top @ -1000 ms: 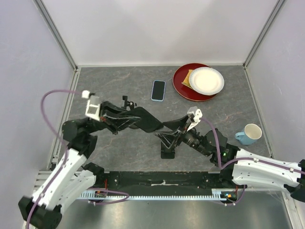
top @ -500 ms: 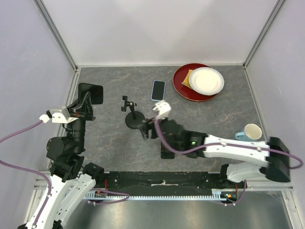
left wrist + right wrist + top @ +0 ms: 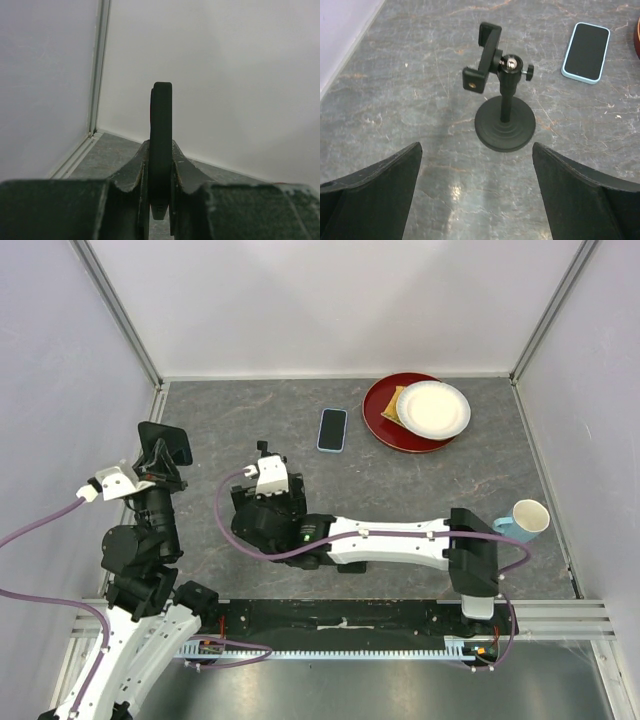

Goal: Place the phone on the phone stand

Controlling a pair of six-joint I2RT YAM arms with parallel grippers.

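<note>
Your left pincer [image 3: 161, 161] is clamped on a thin black slab [image 3: 161, 115], which the left wrist view shows only edge-on and upright. The overhead view shows its flat, phone-shaped face, held up at the left of the frame, but you cannot tell there whether it is a phone. Your right pincer [image 3: 476, 150] stands wide apart, gripping nothing. Its wrist view gives you the whole phone stand [image 3: 505, 117] at centre, upright on its round base, and the blue-cased phone [image 3: 586, 51] lying flat on the worktop [image 3: 395, 90] at upper right, apart from the stand. Overhead, the right wrist covers the stand's base, so only its clamp shows. That view shows the red plate [image 3: 378, 422] at upper right and the cup [image 3: 522, 521] at the right edge
</note>
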